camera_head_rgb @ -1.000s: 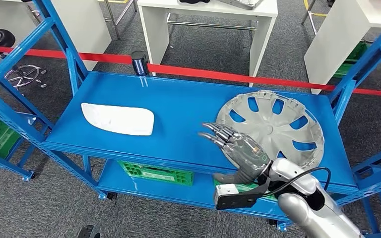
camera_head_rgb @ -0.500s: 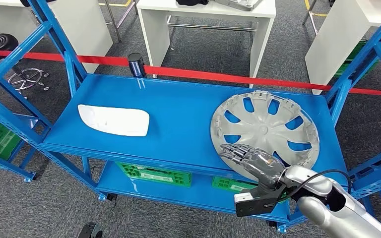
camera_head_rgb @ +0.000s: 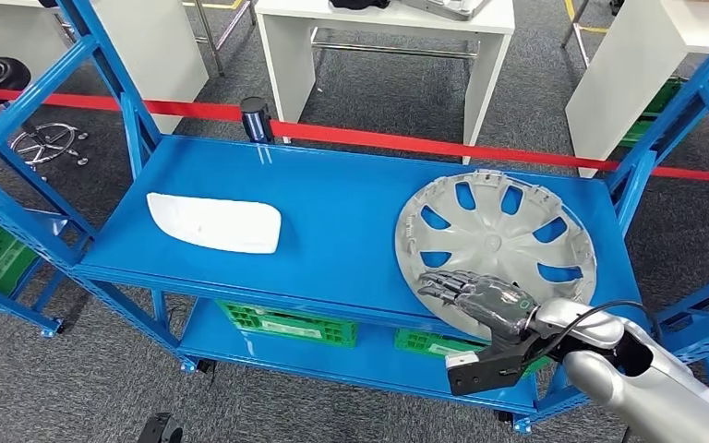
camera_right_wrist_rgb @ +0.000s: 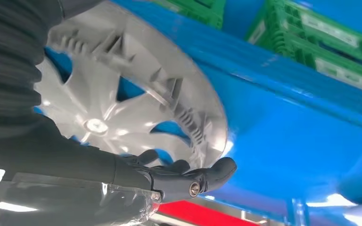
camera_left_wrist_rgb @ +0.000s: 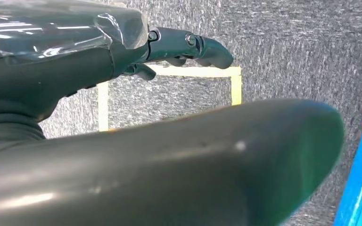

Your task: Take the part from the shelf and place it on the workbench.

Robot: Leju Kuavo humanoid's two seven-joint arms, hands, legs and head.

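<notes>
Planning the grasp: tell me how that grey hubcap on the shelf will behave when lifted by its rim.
The hubcap looks like thin moulded plastic with open slots, so it is probably light for its width. Held at one edge by the right hand, the broad disc may flex and droop. Its smooth surface could slip; the ribs and clips seen in the right wrist view may help grip.

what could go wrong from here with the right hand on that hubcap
The right hand lies flat over the near rim of the grey hubcap, with no visible pinch, so a lift may slip. The hubcap's near edge sits at the blue shelf's front lip, so a nudge might tip it off. Swinging it out wide could clip the blue upright beside it.
</notes>
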